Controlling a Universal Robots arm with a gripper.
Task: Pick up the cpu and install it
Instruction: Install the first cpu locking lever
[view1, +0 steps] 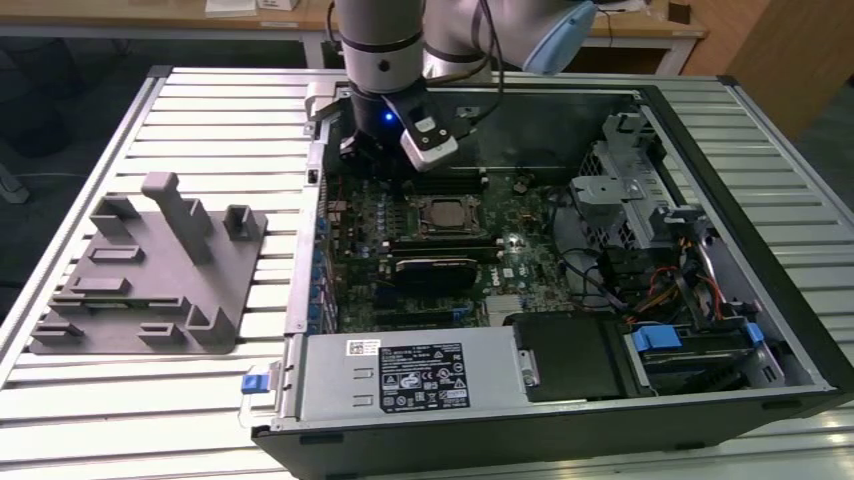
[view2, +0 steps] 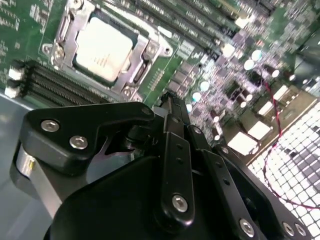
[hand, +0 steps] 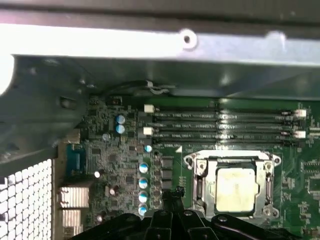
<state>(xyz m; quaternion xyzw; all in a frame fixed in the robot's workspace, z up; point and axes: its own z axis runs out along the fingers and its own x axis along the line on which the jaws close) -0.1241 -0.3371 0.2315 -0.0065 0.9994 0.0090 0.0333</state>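
The cpu (view1: 441, 213) (view2: 102, 47) (hand: 236, 189), a silvery square chip, lies flat in the motherboard socket, whose metal frame (view2: 145, 55) (hand: 197, 175) surrounds it. My gripper (view1: 364, 165) (view2: 169, 100) (hand: 172, 192) hangs low over the board inside the open computer case. In the exterior view it is just to the left of and behind the socket. Its black fingers are shut together with nothing between them, a short way off the cpu and not touching it.
A grey plastic fixture block (view1: 147, 270) stands on the slatted table at the exterior view's left. Memory slots (hand: 220, 125) run beside the socket. The power supply (view1: 414, 375), drive cage (view1: 627, 170) and loose cables (view1: 654, 290) crowd the case.
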